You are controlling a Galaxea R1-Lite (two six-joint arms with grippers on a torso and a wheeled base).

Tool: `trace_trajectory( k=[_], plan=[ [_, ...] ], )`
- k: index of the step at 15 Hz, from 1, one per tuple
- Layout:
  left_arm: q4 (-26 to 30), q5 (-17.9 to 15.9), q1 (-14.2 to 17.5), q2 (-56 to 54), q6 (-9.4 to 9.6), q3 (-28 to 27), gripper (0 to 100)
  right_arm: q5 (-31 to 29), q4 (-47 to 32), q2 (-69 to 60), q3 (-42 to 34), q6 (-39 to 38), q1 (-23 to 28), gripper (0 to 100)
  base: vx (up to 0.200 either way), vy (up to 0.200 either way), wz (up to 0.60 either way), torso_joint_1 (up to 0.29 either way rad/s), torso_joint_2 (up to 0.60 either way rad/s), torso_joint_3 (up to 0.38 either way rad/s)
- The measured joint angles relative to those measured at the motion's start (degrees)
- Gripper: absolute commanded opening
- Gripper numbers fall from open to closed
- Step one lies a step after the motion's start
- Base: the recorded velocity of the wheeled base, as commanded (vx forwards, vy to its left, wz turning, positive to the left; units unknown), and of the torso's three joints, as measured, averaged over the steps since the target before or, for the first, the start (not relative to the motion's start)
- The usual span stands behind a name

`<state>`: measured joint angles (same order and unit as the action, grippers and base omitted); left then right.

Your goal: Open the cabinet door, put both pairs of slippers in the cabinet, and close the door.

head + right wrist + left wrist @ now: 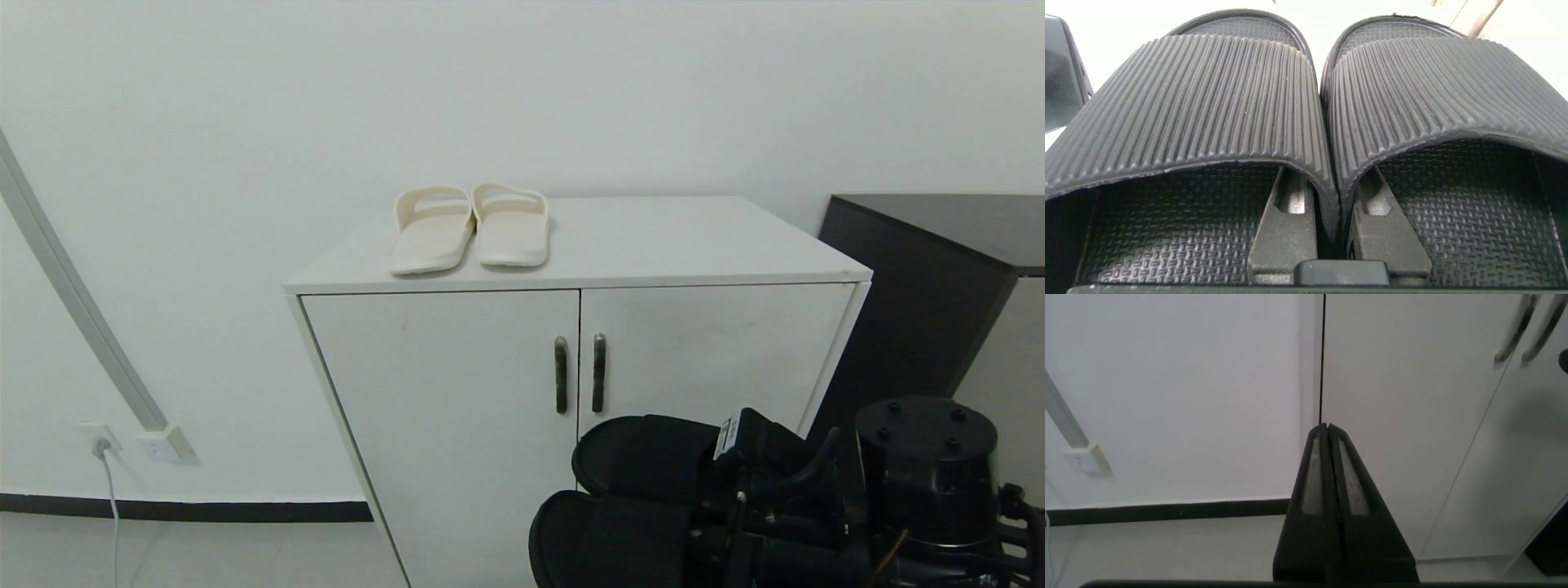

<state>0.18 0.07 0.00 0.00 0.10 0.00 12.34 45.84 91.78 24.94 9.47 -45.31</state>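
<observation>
A white cabinet (653,245) stands against the wall with both doors shut and two dark handles (561,374) at the middle seam. A cream pair of slippers (469,227) lies side by side on its top, toward the left. Low in front of the right door (710,343) hangs a black pair of slippers (645,490). My right gripper (1331,184) is shut on the black slippers (1315,106), one finger inside each, pinching their inner walls together. My left gripper (1325,433) is shut and empty, low by the cabinet's (1413,416) left edge.
A dark piece of furniture (922,286) stands close to the cabinet's right side. On the left wall are a slanted cable duct (73,302) and a socket (100,441) with a cord. Bare floor (204,555) lies left of the cabinet.
</observation>
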Motion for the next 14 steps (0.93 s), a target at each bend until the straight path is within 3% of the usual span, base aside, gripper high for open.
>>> trace_trajectory(
  k=[7, 14],
  plan=[
    [0.04, 0.0, 0.0, 0.0, -0.02, 0.0, 0, 0.04, -0.05, -0.02, -0.17, 0.0, -0.33, 0, 0.0, 0.0, 0.0, -0.072, 0.43, 0.348],
    [-0.02, 0.0, 0.0, 0.0, 0.0, 0.0, 0, 0.04, 0.01, 0.02, -0.33, 0.05, -0.35, 0, 0.0, 0.0, 0.0, -0.005, 0.01, 0.012]
  ],
)
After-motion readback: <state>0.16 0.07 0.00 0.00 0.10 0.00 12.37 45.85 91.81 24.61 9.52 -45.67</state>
